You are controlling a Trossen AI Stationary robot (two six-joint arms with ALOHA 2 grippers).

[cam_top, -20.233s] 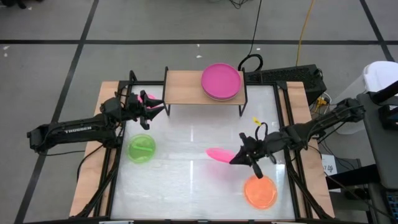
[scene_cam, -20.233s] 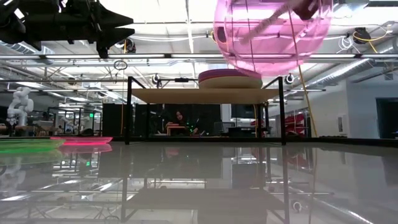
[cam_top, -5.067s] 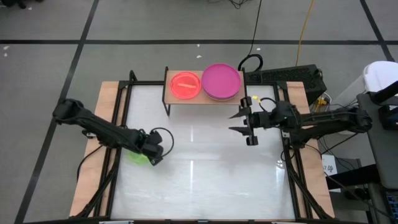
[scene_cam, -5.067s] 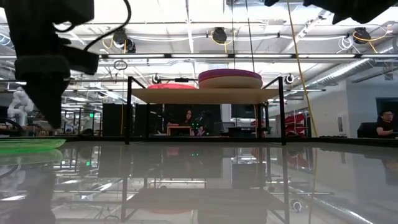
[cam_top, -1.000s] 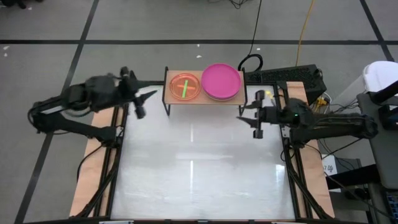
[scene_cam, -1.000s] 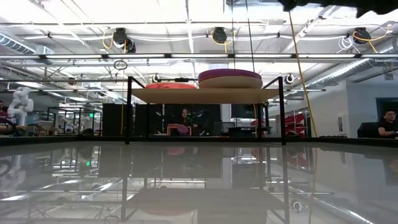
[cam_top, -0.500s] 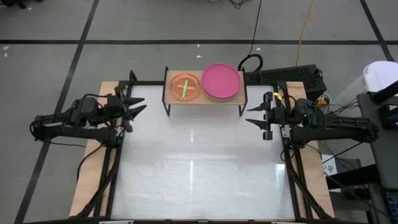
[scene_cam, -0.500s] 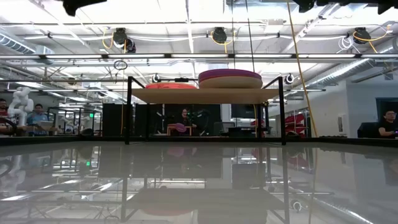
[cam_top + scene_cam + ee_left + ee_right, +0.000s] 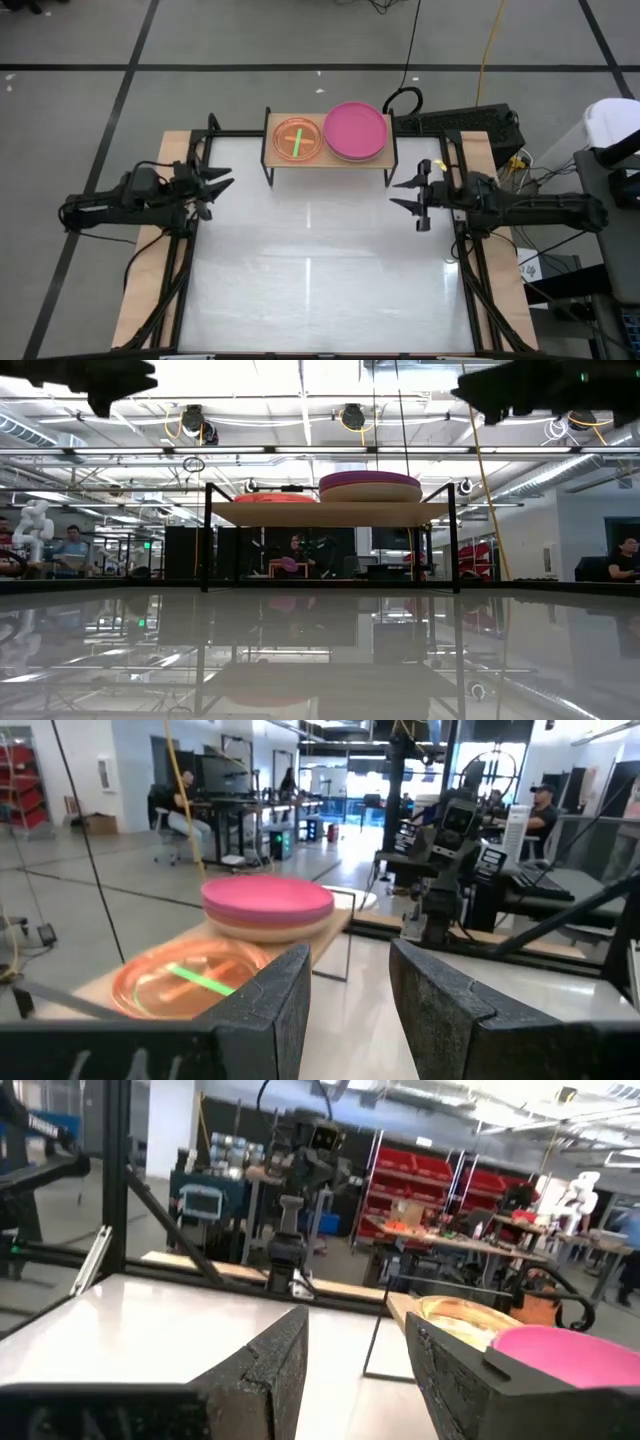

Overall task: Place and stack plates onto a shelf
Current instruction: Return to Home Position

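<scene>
left gripper (image 9: 222,187): above the table's left edge, well apart from the shelf, pointing in toward the table middle; fingers (image 9: 272,1005) part open, nothing between them
right gripper (image 9: 393,194): above the table's right edge, facing the left gripper across the table; fingers (image 9: 268,1365) part open, holding nothing
shelf (image 9: 345,162): at the back edge of the table (image 9: 320,280), near its middle; carries both piles
small pile (image 9: 297,141): on the shelf's left half; see-through plate with a green bar on top, orange showing through; just beside the large pile
large pile (image 9: 356,130): on the shelf's right half, magenta plate on top; in the low view it stands taller than the small pile
change since 20 s ago: then only the large pile was on the shelf, a green and an orange plate lay on the table, and the right gripper held a pink plate above it
change since 5 s ago: then the green plate lay at the table's left side under the left gripper; it now tops the small pile
change since 1 s ago: the left gripper was raised close to the shelf's left end; it has drawn back to the table's left edge; the right gripper has barely shifted
change since 0.5 s ago: both grippers almost unchanged; in the low view more of their dark shapes shows at the top corners
</scene>
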